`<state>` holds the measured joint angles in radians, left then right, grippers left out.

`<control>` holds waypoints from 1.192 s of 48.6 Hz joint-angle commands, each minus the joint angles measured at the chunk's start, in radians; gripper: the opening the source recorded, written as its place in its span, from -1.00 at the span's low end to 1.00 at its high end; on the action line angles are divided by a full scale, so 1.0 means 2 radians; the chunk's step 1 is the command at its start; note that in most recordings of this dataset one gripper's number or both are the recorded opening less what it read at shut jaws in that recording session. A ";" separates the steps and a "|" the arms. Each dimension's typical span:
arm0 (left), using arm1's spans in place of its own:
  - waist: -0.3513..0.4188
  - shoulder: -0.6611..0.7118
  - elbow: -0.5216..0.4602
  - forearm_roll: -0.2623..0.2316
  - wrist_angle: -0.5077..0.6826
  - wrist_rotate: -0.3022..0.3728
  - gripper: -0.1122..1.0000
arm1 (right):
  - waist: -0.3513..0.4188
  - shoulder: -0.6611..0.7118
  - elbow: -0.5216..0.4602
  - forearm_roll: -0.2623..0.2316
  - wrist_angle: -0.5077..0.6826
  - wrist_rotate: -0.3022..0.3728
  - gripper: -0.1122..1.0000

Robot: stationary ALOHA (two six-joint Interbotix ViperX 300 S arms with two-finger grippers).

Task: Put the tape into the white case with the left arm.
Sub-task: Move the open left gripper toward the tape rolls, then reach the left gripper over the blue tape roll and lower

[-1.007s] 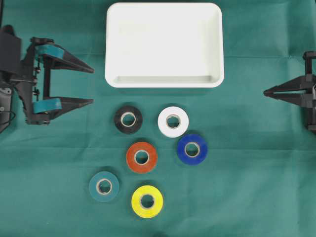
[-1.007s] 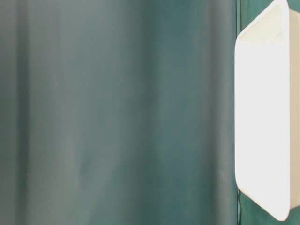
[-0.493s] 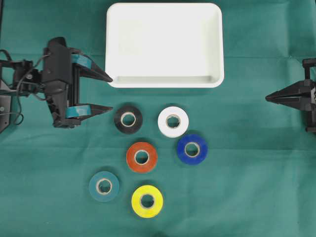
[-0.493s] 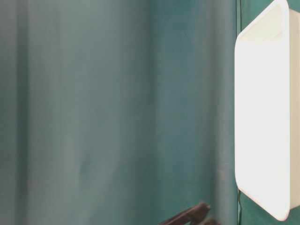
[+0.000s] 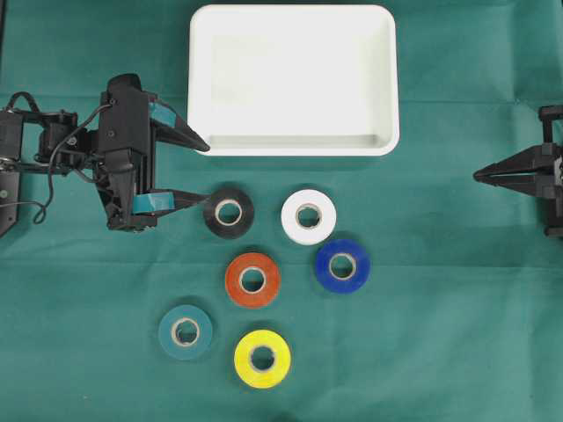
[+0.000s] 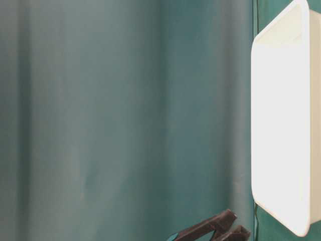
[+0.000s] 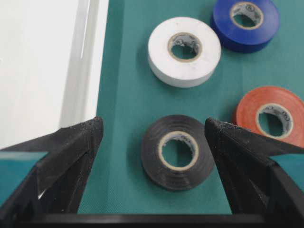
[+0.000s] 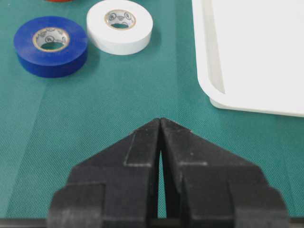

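Left gripper (image 5: 204, 170): jaws spread wide, nothing held. Teal patches showed on both fingers. In the overhead view one tip sat at the case's lower-left corner, the other reached the black tape's left edge (contact not clear from that view).
Left wrist view: black tape (image 7: 177, 152) lay on the cloth ahead of the two fingertips and between their lines, with a visible gap only on the left.
Right gripper (image 8: 160, 123): tips pressed together, empty, parked at the right edge of the overhead view, well apart from the tapes.
Case (image 5: 204, 83): white tray at top centre, nothing inside. Its lower rim ran just above the black and white tapes.
Black tape, overhead (image 5: 229, 212): flat on the cloth, below the case's lower-left corner, leftmost of the upper pair.
White tape (image 5: 308, 216): right of the black one, apart from it.
Blue tape (image 5: 342, 265): just beside the white one, lower right.
Orange tape (image 5: 252, 280): below and between black and white.
Teal tape (image 5: 185, 331): lower left, near the orange.
Yellow tape (image 5: 262, 358): lowest, right of the teal.
Cloth (image 5: 440, 334): green, covered the whole table.
Table-level view: mostly blurred green, the case along the right edge, and dark fingertips (image 6: 215, 223) poking in at the bottom.
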<state>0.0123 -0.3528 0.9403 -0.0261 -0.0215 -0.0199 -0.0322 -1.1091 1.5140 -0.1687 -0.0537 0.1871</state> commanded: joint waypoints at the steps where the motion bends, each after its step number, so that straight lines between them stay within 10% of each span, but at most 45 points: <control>1: -0.001 -0.003 -0.012 0.000 -0.001 0.000 0.96 | -0.001 0.002 -0.005 -0.001 -0.005 0.001 -0.97; 33: -0.100 -0.002 -0.012 -0.001 0.008 -0.005 0.95 | 0.000 0.003 -0.005 -0.001 -0.005 0.001 -0.97; 58: -0.101 0.062 -0.054 -0.001 0.007 -0.001 0.95 | -0.001 0.003 -0.006 -0.001 -0.005 0.002 -0.97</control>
<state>-0.1887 -0.2592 0.8805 -0.0261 -0.0015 -0.0230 -0.0322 -1.1091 1.5140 -0.1672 -0.0537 0.1871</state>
